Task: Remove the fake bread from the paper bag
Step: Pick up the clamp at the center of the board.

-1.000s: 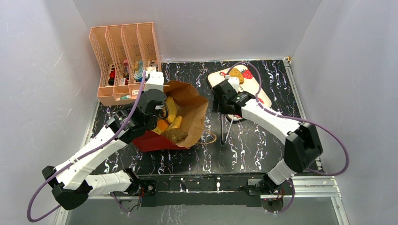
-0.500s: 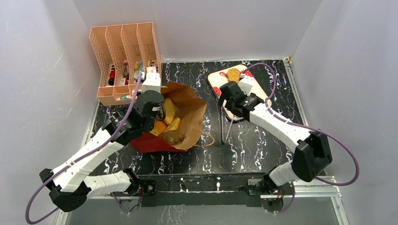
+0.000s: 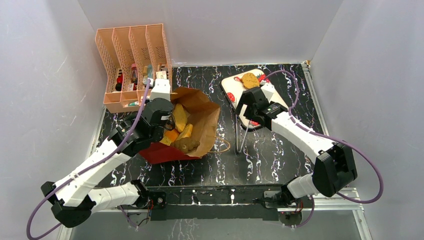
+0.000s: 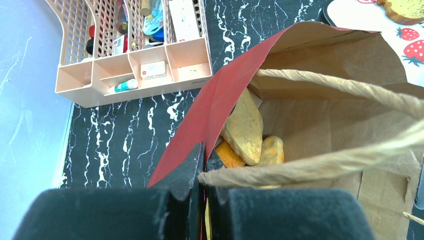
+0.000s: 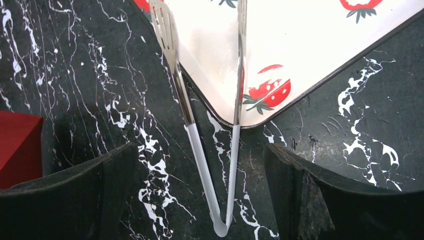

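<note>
The paper bag (image 3: 202, 117) lies tipped on the table with its mouth open, red outside (image 3: 160, 152) and brown inside. Several pieces of fake bread show in it: a yellow one (image 4: 245, 125), an orange one (image 4: 229, 154), a golden one (image 4: 272, 149) and a brown one (image 3: 185, 146). My left gripper (image 4: 204, 155) is shut on the bag's red left rim, where the cord handle (image 4: 320, 162) starts. Another golden bread piece (image 3: 250, 80) lies on the strawberry tray (image 3: 231, 86). My right gripper (image 5: 199, 150) hangs open above metal tongs (image 5: 187, 120), holding nothing.
A peach slotted organiser (image 3: 132, 62) with small items stands at the back left, close behind the bag. The tongs (image 3: 240, 135) lie between bag and tray, their tips on the tray's edge. Grey walls close in both sides and the back.
My right gripper has opened wider and moved right, towards the tray, uncovering the bread piece on it. The left gripper keeps its hold on the bag rim, barely moving.
</note>
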